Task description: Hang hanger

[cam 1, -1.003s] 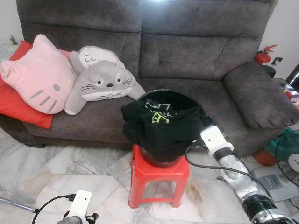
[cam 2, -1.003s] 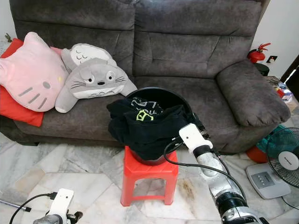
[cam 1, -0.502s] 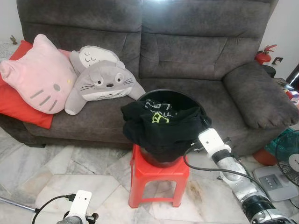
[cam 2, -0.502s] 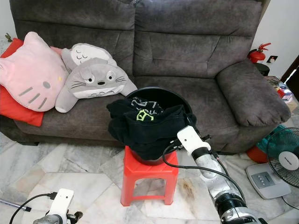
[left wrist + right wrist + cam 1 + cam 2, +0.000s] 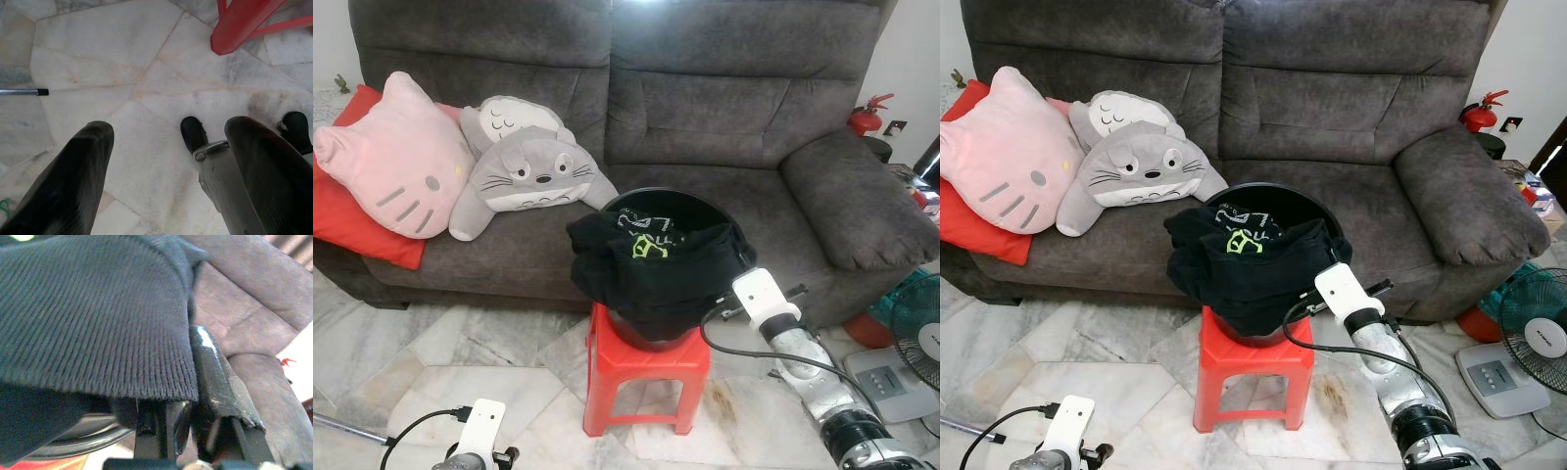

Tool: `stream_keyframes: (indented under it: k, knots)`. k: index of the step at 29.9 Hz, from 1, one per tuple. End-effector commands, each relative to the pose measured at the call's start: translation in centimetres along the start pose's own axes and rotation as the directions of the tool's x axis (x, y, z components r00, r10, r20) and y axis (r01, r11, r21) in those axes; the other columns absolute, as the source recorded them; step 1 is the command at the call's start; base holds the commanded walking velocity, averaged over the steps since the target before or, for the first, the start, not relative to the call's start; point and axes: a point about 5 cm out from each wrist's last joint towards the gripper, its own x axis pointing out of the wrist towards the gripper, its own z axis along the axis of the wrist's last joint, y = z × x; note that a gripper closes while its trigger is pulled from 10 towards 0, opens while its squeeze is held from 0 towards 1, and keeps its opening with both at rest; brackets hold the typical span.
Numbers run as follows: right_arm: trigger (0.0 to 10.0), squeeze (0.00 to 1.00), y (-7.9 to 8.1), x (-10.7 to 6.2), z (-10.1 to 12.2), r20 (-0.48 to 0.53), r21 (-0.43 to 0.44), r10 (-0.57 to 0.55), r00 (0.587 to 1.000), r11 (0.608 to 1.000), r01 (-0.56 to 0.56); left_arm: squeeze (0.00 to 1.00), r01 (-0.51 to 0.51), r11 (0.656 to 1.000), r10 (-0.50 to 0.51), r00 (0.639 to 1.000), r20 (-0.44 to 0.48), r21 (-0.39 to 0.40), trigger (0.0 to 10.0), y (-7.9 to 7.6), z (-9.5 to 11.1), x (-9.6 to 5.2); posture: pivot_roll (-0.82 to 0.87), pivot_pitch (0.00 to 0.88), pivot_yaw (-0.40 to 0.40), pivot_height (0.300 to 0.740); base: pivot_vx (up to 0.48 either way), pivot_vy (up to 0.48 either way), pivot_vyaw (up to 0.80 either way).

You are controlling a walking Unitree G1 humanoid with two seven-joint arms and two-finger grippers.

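One right pincer sits clamped on the black garment's ribbed hem at the bucket on the red stool. No hanger is identifiable. Pulling could tip the bucket. Left pincer hangs wide over the floor.
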Motion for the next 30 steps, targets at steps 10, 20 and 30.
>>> stream_keyframes:
  k: [10,20,30]
  knots:
    - [10.0,0.00,-3.8,2.4,3.9,0.070,0.148,-0.187,0.980,0.973,0.175,0.00,0.007,1.000,-0.007,1.000,-0.012,0.017,10.0,0.0,-0.4,-0.1,-0.16,0.000,-0.038,0.740,0.000,0.000,0.00]
    - [10.0,0.00,-4.1,4.3,9.6,0.230,0.169,-0.127,0.965,0.982,0.088,0.00,0.013,1.000,-0.012,1.000,-0.021,0.018,10.0,0.0,-0.6,-0.1,-0.16,0.000,-0.040,0.740,0.000,0.000,0.00]
    - [10.0,0.00,-5.6,4.9,12.3,0.235,0.193,-0.153,0.960,0.975,0.108,0.00,0.013,1.000,-0.013,1.000,-0.026,0.012,10.0,0.0,-0.6,-0.1,-0.16,0.010,-0.043,0.740,0.000,0.000,0.00]
